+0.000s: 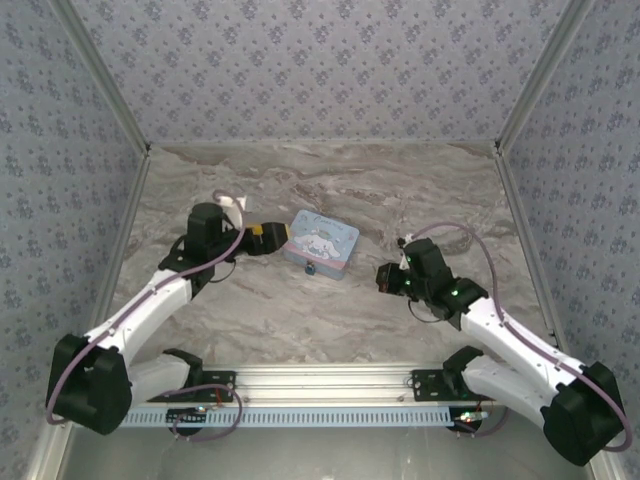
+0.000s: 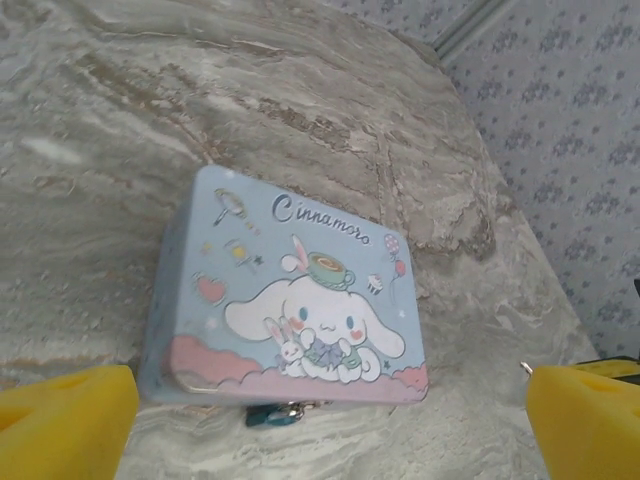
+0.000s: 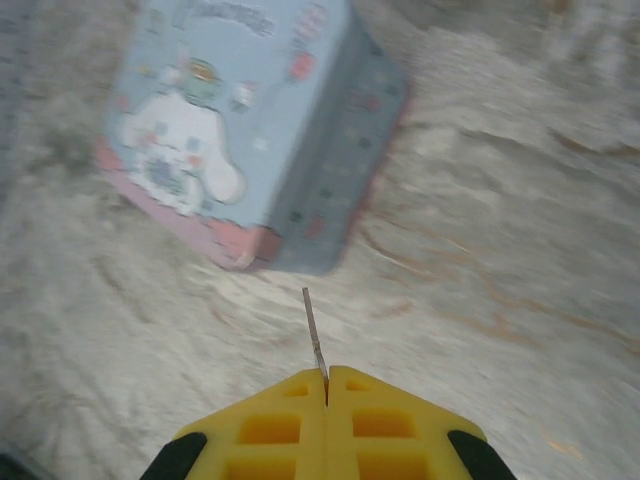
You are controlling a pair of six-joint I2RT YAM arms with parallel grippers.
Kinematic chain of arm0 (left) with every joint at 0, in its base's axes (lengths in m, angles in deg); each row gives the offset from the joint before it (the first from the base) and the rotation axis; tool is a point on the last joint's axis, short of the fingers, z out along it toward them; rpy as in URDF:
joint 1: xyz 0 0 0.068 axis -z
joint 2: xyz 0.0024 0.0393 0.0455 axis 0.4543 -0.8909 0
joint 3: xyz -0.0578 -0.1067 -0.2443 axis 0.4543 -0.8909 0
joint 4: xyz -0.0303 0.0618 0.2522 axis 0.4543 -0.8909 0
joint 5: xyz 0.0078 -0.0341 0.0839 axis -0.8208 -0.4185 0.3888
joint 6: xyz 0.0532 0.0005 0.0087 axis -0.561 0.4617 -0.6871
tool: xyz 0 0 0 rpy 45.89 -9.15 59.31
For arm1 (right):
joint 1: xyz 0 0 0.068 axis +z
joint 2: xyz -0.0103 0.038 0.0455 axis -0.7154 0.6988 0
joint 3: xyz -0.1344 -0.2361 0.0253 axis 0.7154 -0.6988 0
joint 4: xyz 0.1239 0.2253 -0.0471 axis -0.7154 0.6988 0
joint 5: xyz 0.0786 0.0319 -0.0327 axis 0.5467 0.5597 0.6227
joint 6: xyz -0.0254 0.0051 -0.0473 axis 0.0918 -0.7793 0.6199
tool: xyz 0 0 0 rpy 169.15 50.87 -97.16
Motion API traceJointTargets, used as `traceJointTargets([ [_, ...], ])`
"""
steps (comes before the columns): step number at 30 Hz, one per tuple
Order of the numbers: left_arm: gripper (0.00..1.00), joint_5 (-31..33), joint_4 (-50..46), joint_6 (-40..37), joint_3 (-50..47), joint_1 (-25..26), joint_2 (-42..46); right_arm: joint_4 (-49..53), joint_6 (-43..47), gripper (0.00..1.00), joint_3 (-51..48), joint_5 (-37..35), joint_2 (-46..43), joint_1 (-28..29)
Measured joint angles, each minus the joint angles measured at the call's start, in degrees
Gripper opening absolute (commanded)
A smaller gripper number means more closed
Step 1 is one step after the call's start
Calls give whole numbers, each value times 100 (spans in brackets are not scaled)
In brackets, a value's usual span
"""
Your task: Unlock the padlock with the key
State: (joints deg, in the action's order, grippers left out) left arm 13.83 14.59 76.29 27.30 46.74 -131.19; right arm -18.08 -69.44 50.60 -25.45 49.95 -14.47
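the right claw [image 3: 326,385] is pinched tight on the key [image 3: 314,330]. its thin blade sticks straight out from the fingertips, long axis in line with the claw, tip aimed at the near corner of the tin box [image 3: 250,130] but stopping short of it. the padlock [image 2: 272,413] hangs from the clasp on the box's front wall, teal body to the left and silvery shackle to the right in the left wrist view. the left claw [image 1: 268,235] stands wide open just beside the box.

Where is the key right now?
In the right wrist view the key is pinched in the shut right gripper, its blade sticking out toward the tin box ahead, not touching it.
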Motion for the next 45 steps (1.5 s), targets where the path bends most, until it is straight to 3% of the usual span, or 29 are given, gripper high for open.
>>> traceJointTargets([
  [11, 99, -848, 999, 205, -509, -11, -566, -2041, -249, 0, 337, 1202, 1947, -157],
  [20, 99, -1023, 1810, 356, -743, 149, -1473, -2500, -284, 0, 935, 1360, 3038, -162],
  [33, 92, -1012, 3010, 590, -802, 745, -2754, -2074, 0, 0, 1139, 1051, 3233, -79],
  [45, 82, -566, 3832, 245, -964, 1003, -3161, -2085, 70, 0, 1139, 929, 3233, -4],
])
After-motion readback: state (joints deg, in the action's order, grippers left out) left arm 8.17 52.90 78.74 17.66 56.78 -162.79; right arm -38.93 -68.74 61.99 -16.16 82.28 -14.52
